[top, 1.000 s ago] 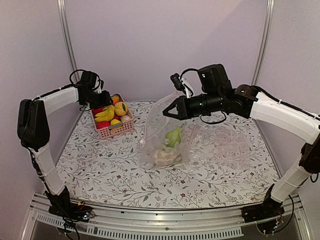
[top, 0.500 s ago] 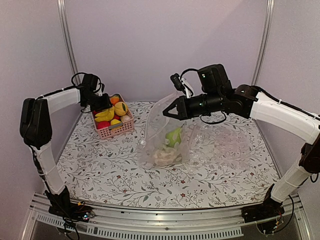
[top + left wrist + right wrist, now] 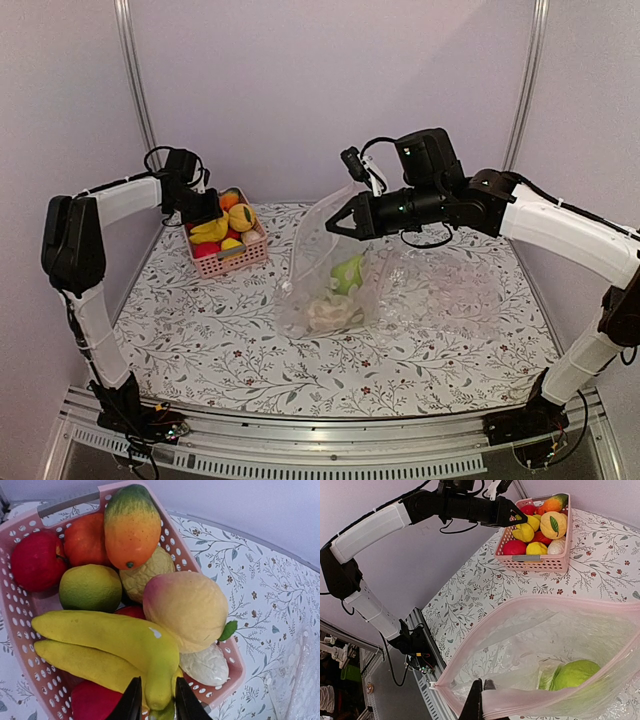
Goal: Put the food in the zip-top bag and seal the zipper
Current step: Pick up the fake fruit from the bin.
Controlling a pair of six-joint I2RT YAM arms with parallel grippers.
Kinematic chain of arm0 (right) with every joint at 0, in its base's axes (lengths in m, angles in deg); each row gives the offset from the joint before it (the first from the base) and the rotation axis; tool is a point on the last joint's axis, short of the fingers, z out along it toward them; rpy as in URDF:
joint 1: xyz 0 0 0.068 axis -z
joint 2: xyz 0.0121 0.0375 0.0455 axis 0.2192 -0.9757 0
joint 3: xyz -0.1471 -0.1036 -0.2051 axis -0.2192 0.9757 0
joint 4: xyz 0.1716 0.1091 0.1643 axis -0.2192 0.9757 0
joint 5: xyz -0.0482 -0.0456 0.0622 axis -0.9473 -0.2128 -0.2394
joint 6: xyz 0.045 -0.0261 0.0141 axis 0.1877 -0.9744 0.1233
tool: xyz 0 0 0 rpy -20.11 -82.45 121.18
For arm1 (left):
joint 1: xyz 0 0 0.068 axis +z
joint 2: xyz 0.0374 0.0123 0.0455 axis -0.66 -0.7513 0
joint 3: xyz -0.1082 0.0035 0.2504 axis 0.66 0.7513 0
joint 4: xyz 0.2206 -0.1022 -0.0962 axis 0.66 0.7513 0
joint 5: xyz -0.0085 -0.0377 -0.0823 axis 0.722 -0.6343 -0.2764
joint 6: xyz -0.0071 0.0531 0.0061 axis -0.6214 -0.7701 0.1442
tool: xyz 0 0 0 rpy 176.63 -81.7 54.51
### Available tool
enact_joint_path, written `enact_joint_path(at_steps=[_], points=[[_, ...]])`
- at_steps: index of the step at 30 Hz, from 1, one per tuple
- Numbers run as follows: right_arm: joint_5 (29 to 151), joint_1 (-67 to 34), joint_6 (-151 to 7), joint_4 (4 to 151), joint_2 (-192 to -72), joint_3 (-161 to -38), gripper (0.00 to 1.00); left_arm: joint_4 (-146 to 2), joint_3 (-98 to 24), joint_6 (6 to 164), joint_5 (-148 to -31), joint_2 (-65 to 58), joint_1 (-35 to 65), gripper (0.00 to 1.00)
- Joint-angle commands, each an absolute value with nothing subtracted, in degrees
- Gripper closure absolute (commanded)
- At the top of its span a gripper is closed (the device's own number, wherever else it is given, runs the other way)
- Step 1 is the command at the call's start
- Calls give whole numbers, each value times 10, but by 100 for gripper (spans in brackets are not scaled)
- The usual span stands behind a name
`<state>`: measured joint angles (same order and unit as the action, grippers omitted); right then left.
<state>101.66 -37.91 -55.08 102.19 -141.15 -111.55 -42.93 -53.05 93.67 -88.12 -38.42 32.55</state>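
Note:
The zip-top bag stands open mid-table, with a green toy and a whitish one inside. My right gripper is shut on the bag's pink zipper strip and holds the mouth up and open. The right wrist view shows its jaws pinching the near lip, with the green toy below. My left gripper is over the pink basket. In the left wrist view its jaws are closing around the end of a yellow banana, which lies among other toy fruit.
The pink slatted basket stands at the back left, holding a mango, a peach, a red apple and a lime. A crinkled clear bag lies right of the zip-top bag.
My left gripper has shifted slightly right and lower over the basket onto the banana. The right arm and the bag have not moved.

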Motion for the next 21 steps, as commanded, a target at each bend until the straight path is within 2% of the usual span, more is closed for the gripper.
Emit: enact_joint_path(at_steps=[1,6,21], points=[[1018,-378,-547,1006,-1404,-1112,100,-426,-552,929,-888,-397,334,79],[1019,-378,-547,1006,-1407,-1114,100,-426,-553,929,-890,-394,334,88],[1019,-377,-547,1008,-1407,-1116,100,-412,-548,921,-881,-326,342,100]])
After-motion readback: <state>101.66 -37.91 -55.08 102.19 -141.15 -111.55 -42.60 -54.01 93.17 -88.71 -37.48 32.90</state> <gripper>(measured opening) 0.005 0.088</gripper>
